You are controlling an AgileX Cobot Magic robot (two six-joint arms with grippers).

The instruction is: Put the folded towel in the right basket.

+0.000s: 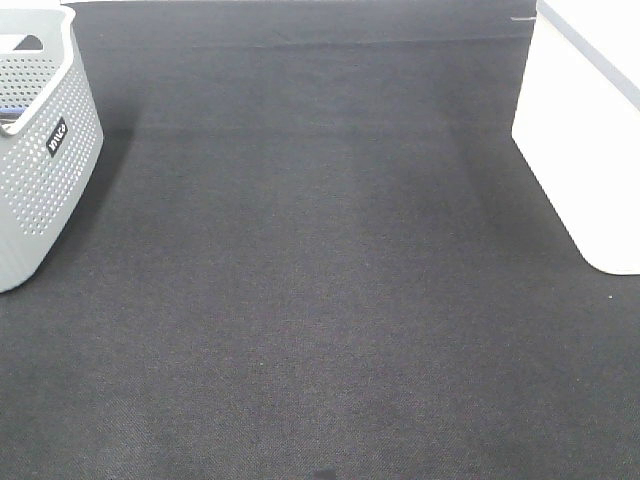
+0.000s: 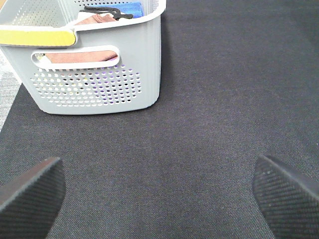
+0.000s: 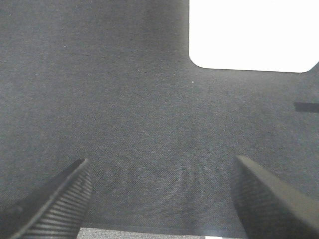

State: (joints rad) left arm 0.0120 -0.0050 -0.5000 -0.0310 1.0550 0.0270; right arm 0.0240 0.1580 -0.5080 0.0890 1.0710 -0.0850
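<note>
Flanking a dark mat (image 1: 320, 300): grey perforated basket (image 1: 40, 150) at upper left of the high view, white bin (image 1: 590, 130) at upper right. Left gripper (image 2: 159, 191) spread wide, nothing held; right gripper (image 3: 159, 199) part open, also empty. Folded cloths, pinkish (image 2: 82, 56) and blue (image 2: 130, 8), lie inside the grey basket, well apart from the left fingers (image 2: 30, 194).

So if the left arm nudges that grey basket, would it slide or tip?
The basket probably slides: it sits on a broad base. Its perforated plastic walls suggest it's light, though the mat looks grippy. The towels inside add little weight.
</note>
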